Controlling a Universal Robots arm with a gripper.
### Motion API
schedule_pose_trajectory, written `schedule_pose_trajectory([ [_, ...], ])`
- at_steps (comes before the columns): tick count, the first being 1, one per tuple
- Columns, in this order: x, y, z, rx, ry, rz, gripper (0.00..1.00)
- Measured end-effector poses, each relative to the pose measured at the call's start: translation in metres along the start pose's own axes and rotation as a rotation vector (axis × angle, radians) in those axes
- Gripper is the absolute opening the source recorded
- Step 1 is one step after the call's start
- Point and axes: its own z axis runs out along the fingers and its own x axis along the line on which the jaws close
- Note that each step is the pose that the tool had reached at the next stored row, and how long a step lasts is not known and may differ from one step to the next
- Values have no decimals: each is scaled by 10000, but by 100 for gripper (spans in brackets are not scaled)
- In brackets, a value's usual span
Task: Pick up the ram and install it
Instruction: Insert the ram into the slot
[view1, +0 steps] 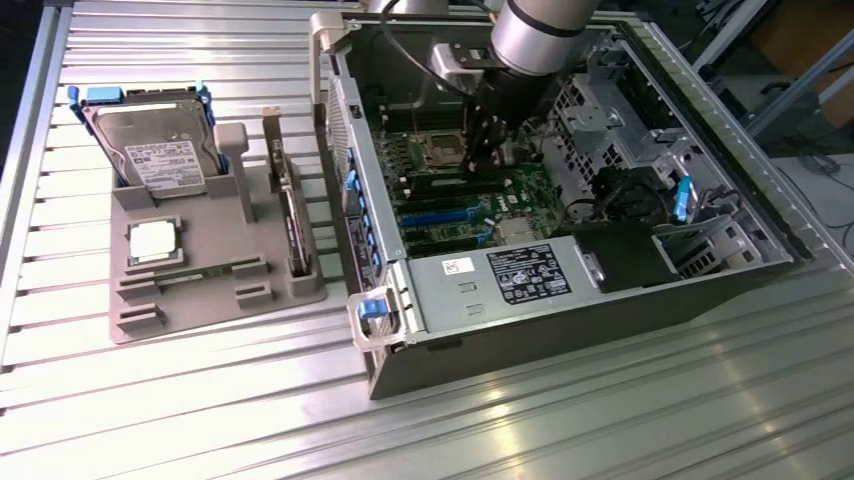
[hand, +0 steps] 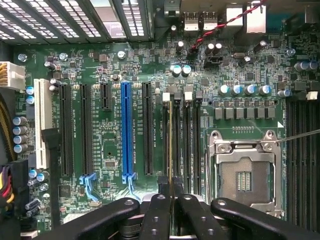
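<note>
My gripper (view1: 477, 168) reaches down into the open computer case (view1: 380, 365), over the memory slots beside the CPU socket (view1: 437, 148). In the wrist view the ram (hand: 171, 145) shows edge-on as a thin greenish-gold strip. It lies in line with one of the black memory slots (hand: 186, 140). The gripper (hand: 171, 186) is shut on it, its two dark fingers (hand: 159, 210) pressed close on either side of the strip. Whether the stick touches the slot cannot be told.
The CPU socket (hand: 243, 175) is open and bare next to the slots. A blue expansion slot (hand: 126, 130) lies on the other side. Outside the case, a grey holder (view1: 200, 310) carries a hard drive (view1: 160, 150), a silver CPU (view1: 156, 243) and an upright card (view1: 294, 215).
</note>
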Motion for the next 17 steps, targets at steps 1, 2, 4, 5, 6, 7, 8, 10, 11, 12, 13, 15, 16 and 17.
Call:
schedule_pose_trajectory([
  [1,-3,5,3,0,0,-1,12],
  [2,-4,6,5,0,-1,-2,12],
  [4,-4,6,20,0,-18,-1,12],
  [5,-4,6,23,-1,-25,0,12],
  [6,-4,6,27,-2,-31,-1,12],
  [7,-4,5,33,-2,-55,-3,12],
  [8,-4,5,36,-2,-99,-5,12],
  [10,-3,3,36,-3,-173,-10,12],
  [11,-1,3,36,-4,-197,-16,12],
  [12,1,0,36,-5,-233,-30,12],
  [13,2,-7,36,-4,-260,-36,12],
  [15,17,-8,36,-5,-265,-36,12],
  [16,31,-8,36,-5,-265,-37,12],
  [17,48,-8,36,-5,-264,-36,12],
])
